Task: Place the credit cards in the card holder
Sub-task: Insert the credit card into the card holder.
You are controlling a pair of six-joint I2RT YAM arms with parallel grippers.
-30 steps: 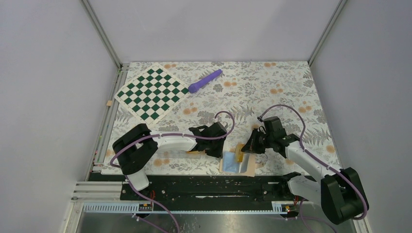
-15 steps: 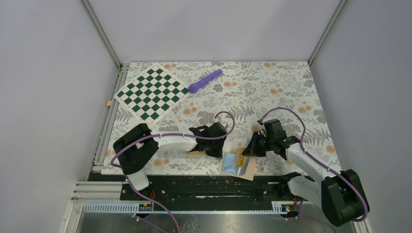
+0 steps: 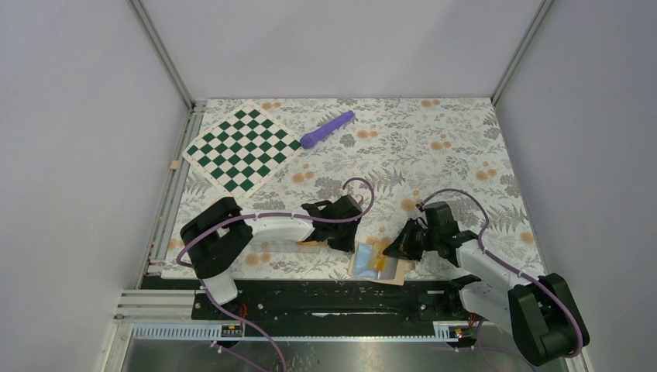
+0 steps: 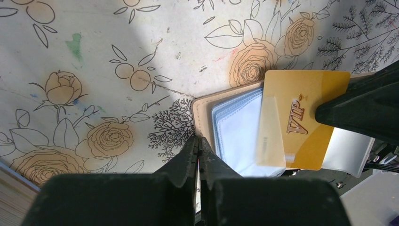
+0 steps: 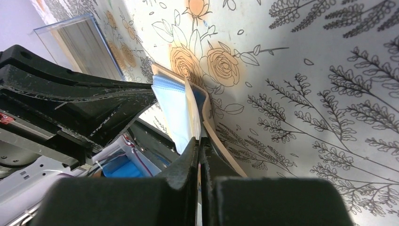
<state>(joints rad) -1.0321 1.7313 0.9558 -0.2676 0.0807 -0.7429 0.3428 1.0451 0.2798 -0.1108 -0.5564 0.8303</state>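
Credit card [image 4: 301,117], gold and marked VIP, lies across the light blue pockets [image 4: 235,136] of the open card holder [image 4: 203,110], at the near edge of the desk [image 4: 117,47]. We see the right gripper [image 5: 198,141] clenched on the card's outer edge. The left gripper [image 4: 198,140] is clenched on the holder's tan rim on the opposite side.

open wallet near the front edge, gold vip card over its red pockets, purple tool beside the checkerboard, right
Not quite. The left wrist view shows the pockets of the wallet are light blue, not red. The rest stands: the wallet lies open near the front edge, the gold VIP card over its pockets, the purple tool beside the checkerboard.
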